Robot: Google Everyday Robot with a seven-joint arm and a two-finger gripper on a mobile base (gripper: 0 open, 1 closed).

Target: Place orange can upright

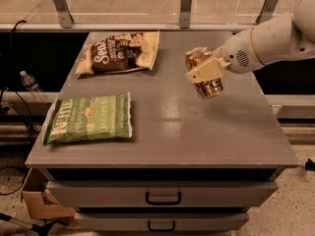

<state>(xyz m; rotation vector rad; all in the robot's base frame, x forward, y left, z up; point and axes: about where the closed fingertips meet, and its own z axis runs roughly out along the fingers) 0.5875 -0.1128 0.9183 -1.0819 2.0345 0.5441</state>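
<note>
orange can (204, 73) clamped in tool (205, 71), above table (216, 132)

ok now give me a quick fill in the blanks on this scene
1. The gripper, its fingers shut on the orange can, holds it ____ the table.
2. The front chip bag is coloured ____.
3. The back chip bag is coloured ____.
Missing words: above; green; brown.
</note>
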